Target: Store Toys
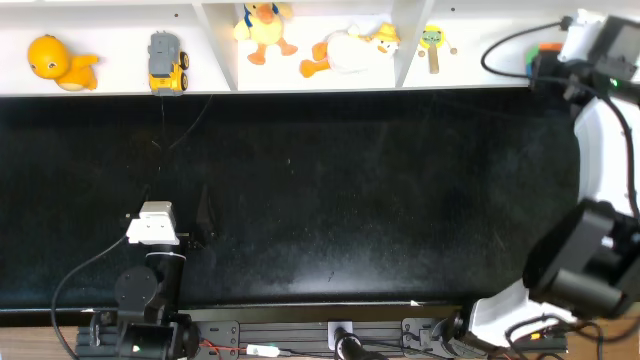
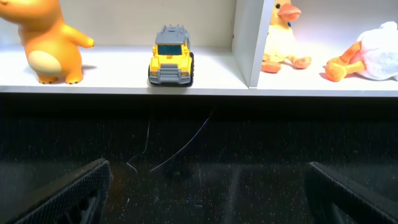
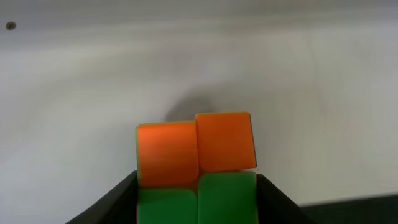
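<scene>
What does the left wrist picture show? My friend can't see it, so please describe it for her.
A yellow toy truck stands on a white shelf, with an orange toy animal beside it in the same compartment. Past a divider sit a plush duck and a white plush toy. The left claw is open over the black table.

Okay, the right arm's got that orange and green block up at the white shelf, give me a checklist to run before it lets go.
1. Grip: orange and green block sits between the fingers of the right end effector: ok.
2. Support: block resting on the white shelf, not hanging above it: cannot tell.
3. Landing spot: shelf surface ahead of the block free of other toys: ok.
4. Other arm: left end effector open, empty, back over the black table: ok.
5. Neighbours: yellow truck upright in its own compartment, away from the right arm: ok.
</scene>
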